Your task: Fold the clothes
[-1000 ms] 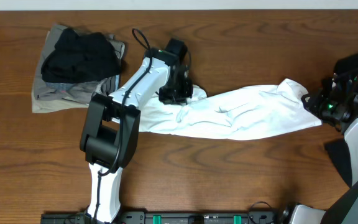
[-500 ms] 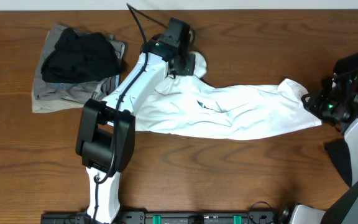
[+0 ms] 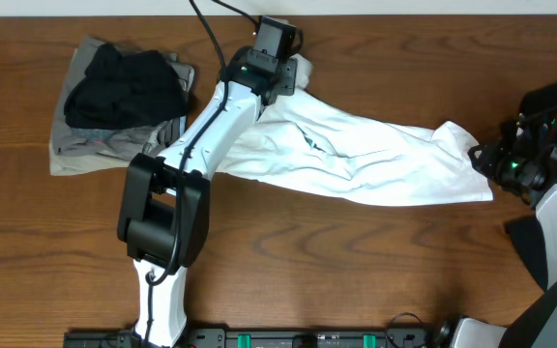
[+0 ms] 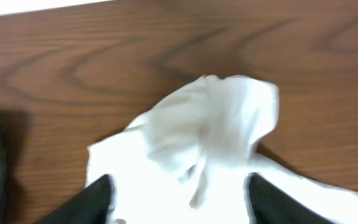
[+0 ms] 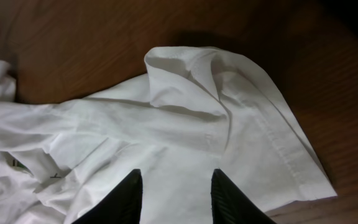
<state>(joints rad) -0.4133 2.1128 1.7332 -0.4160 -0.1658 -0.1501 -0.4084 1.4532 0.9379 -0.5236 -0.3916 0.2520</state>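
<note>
Upper left of overhead: black garment [image 3: 124,82] heaped on grey-khaki garment [image 3: 80,150] | upper centre: left gripper [image 4: 180,190] spread wide over bunched end of white T-shirt [image 3: 375,164] | shirt lies across table [image 3: 356,280] toward right edge | right gripper [image 5: 176,186] astride its hem, pinching or not: cannot tell.

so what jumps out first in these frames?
A crumpled white T-shirt sprawls across the middle of the wooden table, running from upper left to right. The left gripper is open over the shirt's bunched left end. The right gripper is over the right hem, fingers apart. At the far left a black garment lies on top of a grey one.
</note>
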